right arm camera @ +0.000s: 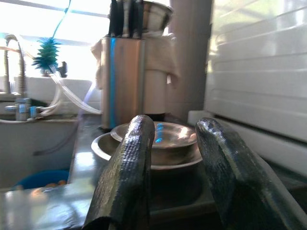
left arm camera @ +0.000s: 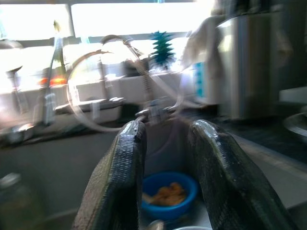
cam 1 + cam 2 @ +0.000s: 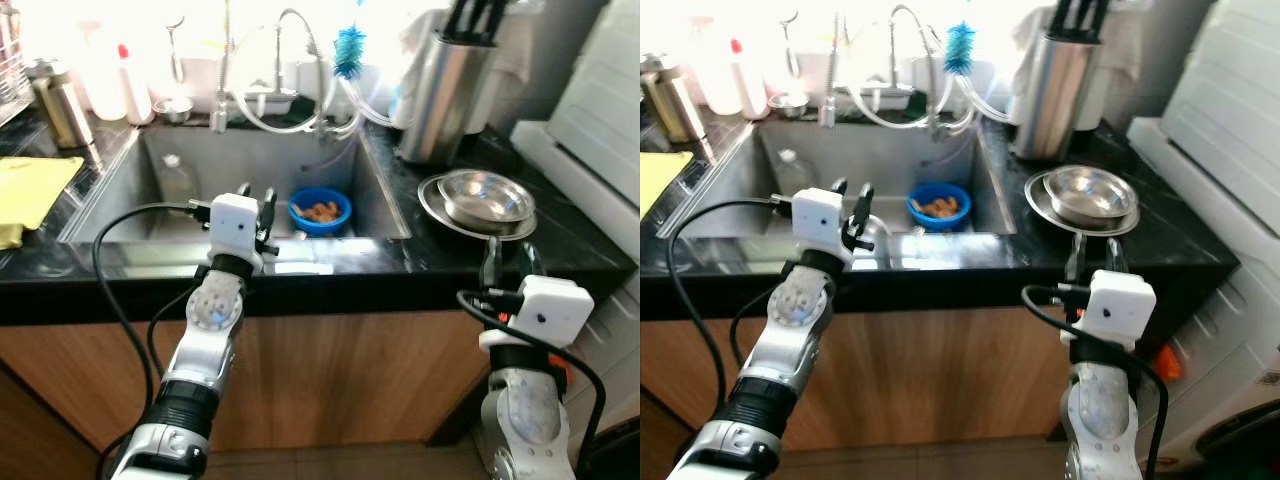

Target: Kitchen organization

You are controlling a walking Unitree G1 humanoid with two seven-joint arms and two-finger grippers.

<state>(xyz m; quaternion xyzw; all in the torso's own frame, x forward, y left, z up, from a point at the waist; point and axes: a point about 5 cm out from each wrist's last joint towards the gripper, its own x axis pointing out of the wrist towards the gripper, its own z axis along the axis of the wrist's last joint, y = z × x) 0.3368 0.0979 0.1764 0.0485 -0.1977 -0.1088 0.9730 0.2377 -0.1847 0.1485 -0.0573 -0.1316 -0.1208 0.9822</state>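
- While both arms are raised toward the counter edge, neither claw holds anything: left gripper [image 3: 255, 205] hovers at the front rim of the sink [image 3: 385, 215], fingers parted w/ a gap, empty; right gripper [image 3: 507, 262] sits just short of the counter [image 3: 560, 240], fingers likewise apart & empty.
- Blue bowl [image 3: 320, 211] w/ orange-brown scraps sits on the sink floor, right-hand side; left wrist view frames it straight btwn the fingers [image 2: 120, 177], so the left arm looks lined up on it – prob the next pick.
- Steel bowl [image 3: 487, 196] nests on a steel plate [image 3: 440, 213] on the counter right of the sink; right wrist view has it dead ahead, so that claw seems staged for it.
- Clear bottle [image 3: 176, 180] stands in the sink's left part, near the wall.
- Yellow cloth [image 3: 30, 190] lies flat on the counter, far left.
- Tall steel knife holder [image 3: 445, 95] stands behind the plate; blue brush [image 3: 349, 50] is by the tap [image 3: 300, 40].
- Judgement: early stage; nothing moved to a final spot yet.
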